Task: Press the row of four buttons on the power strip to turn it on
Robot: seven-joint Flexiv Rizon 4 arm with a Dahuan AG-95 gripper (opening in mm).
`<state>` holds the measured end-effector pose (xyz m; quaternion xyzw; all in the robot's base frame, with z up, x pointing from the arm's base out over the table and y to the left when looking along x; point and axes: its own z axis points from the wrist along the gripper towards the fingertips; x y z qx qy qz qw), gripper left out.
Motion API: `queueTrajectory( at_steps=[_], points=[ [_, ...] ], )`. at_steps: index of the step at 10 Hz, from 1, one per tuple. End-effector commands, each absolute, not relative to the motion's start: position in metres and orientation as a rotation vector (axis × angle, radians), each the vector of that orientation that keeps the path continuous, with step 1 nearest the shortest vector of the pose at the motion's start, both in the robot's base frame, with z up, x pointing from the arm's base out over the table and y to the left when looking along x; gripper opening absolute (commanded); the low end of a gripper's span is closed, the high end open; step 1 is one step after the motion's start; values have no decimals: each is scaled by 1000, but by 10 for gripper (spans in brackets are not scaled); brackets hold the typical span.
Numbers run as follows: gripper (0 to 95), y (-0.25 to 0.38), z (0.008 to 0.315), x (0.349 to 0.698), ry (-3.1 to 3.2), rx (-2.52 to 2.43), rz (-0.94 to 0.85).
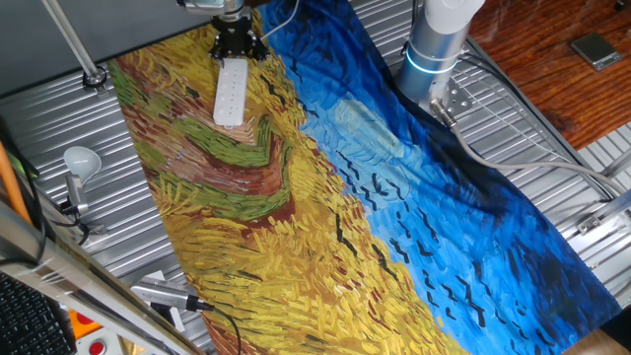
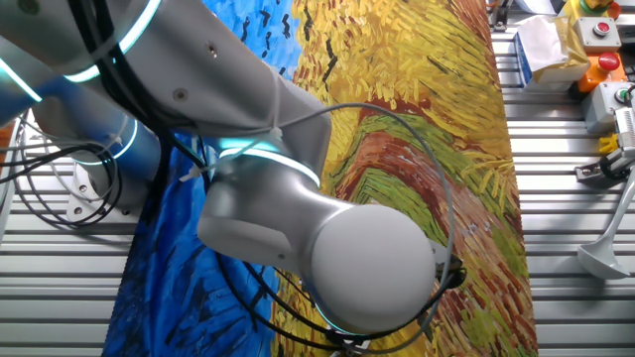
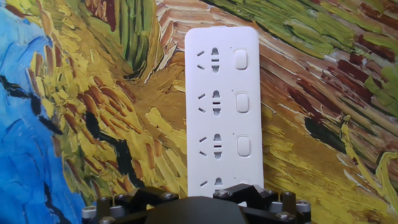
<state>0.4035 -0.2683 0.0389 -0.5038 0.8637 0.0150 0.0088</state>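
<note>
The white power strip (image 1: 230, 94) lies lengthwise on the painted cloth at the far side of the table. In the hand view the power strip (image 3: 222, 106) runs straight up the frame, with the row of buttons (image 3: 242, 102) along its right side. Three pale buttons show. The strip's near end is covered by the black gripper body (image 3: 199, 211). In one fixed view the gripper (image 1: 238, 51) hangs right over the strip's far end. Its fingers are visible in that view. In the other fixed view the arm (image 2: 298, 228) hides the strip.
The yellow and blue painted cloth (image 1: 394, 197) covers the ribbed metal table (image 1: 69, 108). A white ladle is at the left. The robot base (image 1: 434, 44) stands at the back right. Boxes and a red stop button (image 2: 600, 30) sit beside the cloth.
</note>
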Motion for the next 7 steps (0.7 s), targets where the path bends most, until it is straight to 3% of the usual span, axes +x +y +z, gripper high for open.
queueTrajectory(
  at_steps=[1, 7],
  points=[
    [950, -268, 38, 403, 2695, -1572, 40],
    [950, -268, 30, 403, 2684, -1569, 34]
  ],
)
